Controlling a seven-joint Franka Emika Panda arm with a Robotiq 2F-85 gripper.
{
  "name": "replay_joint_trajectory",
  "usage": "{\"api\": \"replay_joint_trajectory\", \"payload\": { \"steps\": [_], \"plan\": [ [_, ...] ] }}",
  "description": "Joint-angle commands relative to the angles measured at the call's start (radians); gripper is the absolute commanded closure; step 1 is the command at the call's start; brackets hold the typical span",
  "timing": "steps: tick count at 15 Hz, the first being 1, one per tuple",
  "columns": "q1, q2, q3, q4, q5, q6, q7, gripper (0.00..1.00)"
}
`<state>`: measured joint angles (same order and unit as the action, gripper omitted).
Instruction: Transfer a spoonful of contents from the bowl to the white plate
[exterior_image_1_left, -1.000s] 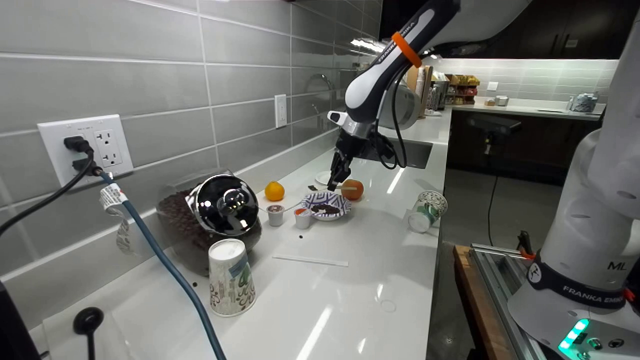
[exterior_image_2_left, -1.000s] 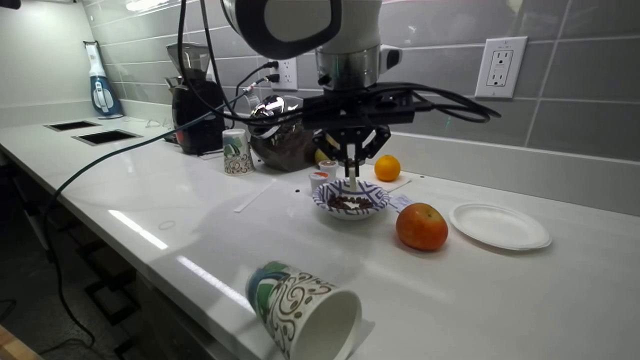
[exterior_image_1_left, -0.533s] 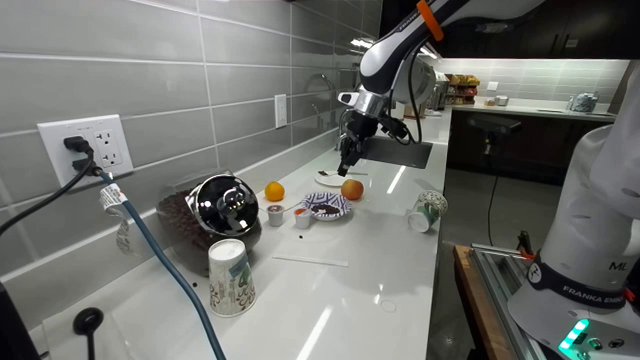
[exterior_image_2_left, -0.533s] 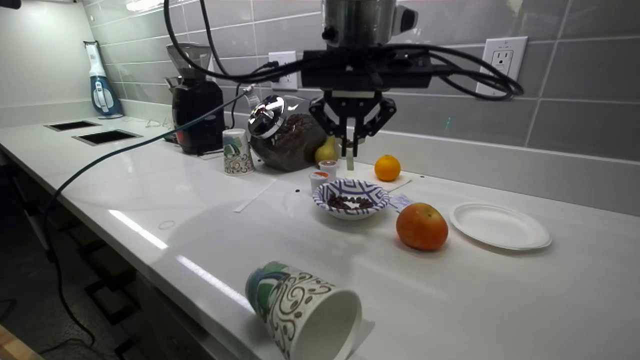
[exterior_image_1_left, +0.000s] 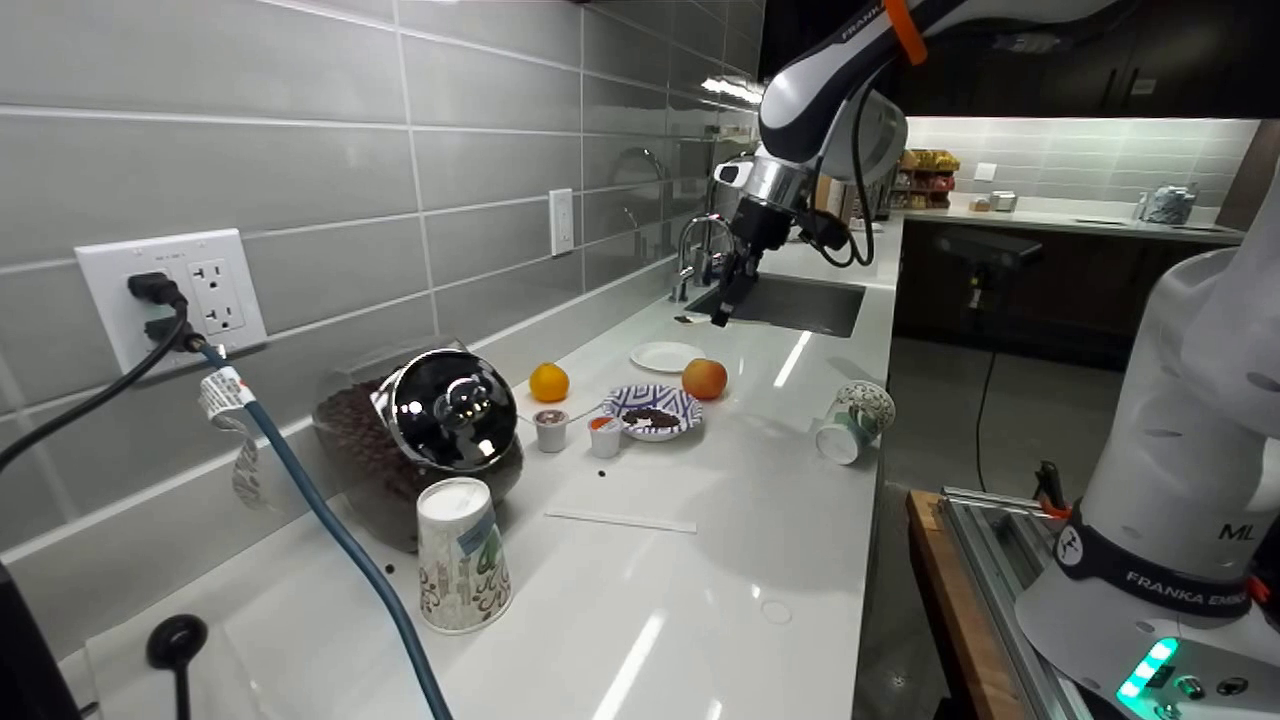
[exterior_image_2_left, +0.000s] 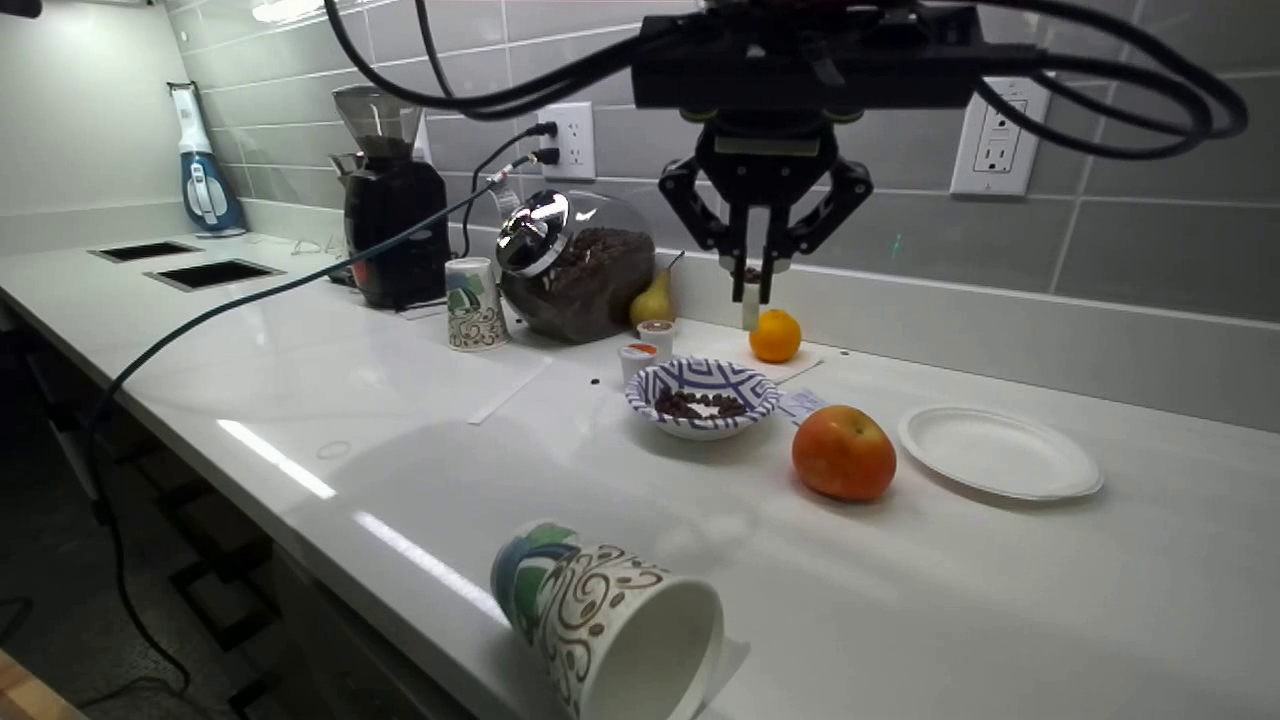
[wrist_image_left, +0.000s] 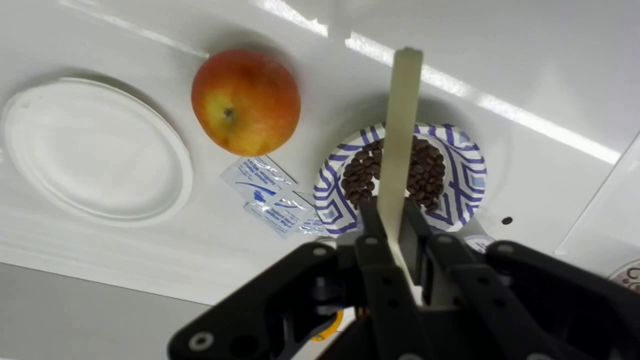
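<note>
You have the hand closed narrow on the pale handle of the spoon, raised above the desk and apart from the bowl. What your coming move turns on is the sideways line: in an exterior view the white plate lies to the right of the hand and below it, while the bowl, with coffee beans inside, sits lower and slightly left; the apple stands between the two, a little nearer. The spoon's long axis runs near to far, across that line, with the handle's end on the near side and the head toward the tiled wall on the far side. A dark clump shows at that far end, too small to make out, so you probably have your scoop of beans there. The present step, I judge, is the carry: take the spoon level to the right, well clear of the apple, and bring its head, rather than the hand, above the plate before you lower and roll the handle to tip. Any tilt on the way would likely shed beans.
</note>
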<state>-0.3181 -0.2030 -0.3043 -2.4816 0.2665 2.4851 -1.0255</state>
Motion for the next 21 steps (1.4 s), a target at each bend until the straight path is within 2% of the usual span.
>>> {"api": "replay_joint_trajectory", "payload": {
  "steps": [1,2,6,7,11,16,21],
  "plan": [
    [-0.009,0.001,-0.052,0.009,-0.041,0.015,0.103,0.94],
    [0.022,-0.003,-0.057,0.000,-0.018,0.004,0.048,0.86],
    [0.013,-0.003,-0.078,0.001,-0.024,0.012,0.075,0.86],
    [0.013,-0.002,-0.078,0.001,-0.024,0.013,0.080,0.95],
    [0.005,0.085,-0.085,0.044,-0.036,0.098,0.143,0.94],
    [-0.008,0.201,-0.096,0.095,-0.029,0.199,0.148,0.94],
    [-0.029,0.315,-0.106,0.175,-0.028,0.251,0.144,0.95]
  ]
}}
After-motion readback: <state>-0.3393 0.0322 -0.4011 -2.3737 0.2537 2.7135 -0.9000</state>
